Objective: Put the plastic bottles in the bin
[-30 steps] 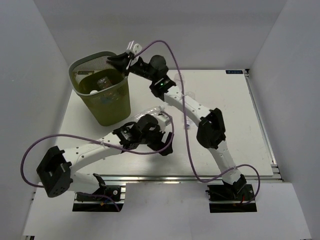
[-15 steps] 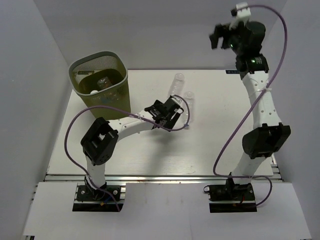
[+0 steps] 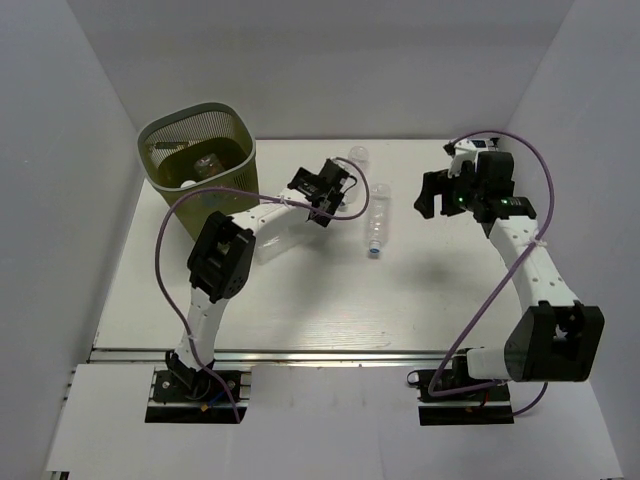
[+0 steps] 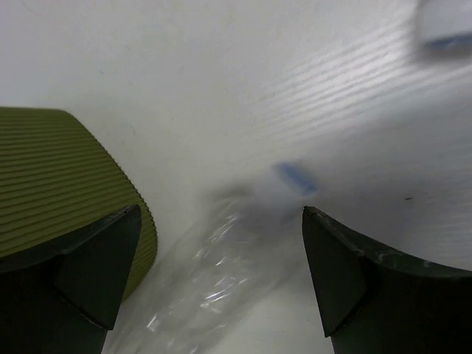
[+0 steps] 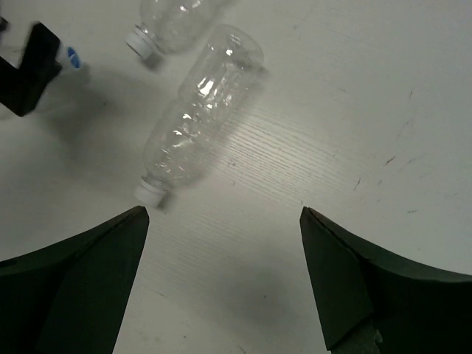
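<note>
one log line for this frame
left jaws: open, over blue-capped clear plastic bottle near olive-green wire-mesh bin | right jaws: open, empty, short of white-capped clear plastic bottle | grip: none

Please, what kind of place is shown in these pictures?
Likely a robotics lab test cell: two robot arms bolted to a white table, plain white walls around it, and a green mesh bin with clear plastic bottles nearby.

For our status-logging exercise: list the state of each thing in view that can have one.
Bin: upright, bottles inside.
Blue-capped bottle: lying flat, ungripped.
Central bottle: lying flat, capped.
Far bottle: lying flat, capped.
Left gripper: open, empty.
Right gripper: open, empty.
</note>
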`<action>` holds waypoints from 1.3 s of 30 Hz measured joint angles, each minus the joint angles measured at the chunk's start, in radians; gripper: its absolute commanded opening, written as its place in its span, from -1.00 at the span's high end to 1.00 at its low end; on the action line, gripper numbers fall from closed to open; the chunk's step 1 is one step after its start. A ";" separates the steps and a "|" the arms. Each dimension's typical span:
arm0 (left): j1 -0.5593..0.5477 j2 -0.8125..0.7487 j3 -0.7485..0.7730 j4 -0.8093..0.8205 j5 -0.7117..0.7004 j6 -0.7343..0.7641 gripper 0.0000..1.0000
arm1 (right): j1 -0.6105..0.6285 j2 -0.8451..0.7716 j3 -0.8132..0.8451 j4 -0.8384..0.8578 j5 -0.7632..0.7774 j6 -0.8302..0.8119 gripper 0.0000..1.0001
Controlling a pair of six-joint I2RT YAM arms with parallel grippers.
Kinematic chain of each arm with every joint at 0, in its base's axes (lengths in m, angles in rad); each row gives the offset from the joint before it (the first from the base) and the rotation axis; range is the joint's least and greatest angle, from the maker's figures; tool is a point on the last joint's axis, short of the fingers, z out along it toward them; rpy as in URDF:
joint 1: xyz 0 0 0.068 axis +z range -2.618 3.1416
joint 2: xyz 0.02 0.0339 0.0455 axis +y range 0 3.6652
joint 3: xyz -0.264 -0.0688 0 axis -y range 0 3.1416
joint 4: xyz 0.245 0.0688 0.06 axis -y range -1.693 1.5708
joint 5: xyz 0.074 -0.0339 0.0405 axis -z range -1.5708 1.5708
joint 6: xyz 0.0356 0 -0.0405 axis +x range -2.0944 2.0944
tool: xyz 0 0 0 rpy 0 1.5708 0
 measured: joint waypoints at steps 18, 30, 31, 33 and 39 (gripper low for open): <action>0.031 -0.012 -0.148 -0.039 0.150 0.011 -0.96 | -0.009 0.121 0.105 -0.011 -0.091 0.075 -0.80; -0.019 -0.377 -0.221 -0.179 0.228 -0.034 -0.91 | 0.006 0.169 0.126 -0.023 -0.140 0.073 -0.80; -0.021 -0.415 -0.220 -0.200 0.225 -0.038 -0.91 | 0.009 0.172 0.126 -0.023 -0.142 0.073 -0.80; -0.021 -0.465 -0.220 -0.255 0.213 -0.053 -0.91 | 0.015 0.189 0.134 -0.025 -0.146 0.075 -0.80; -0.019 -0.441 -0.248 -0.450 0.180 -0.121 -0.91 | 0.031 0.247 0.161 -0.028 -0.147 0.079 -0.80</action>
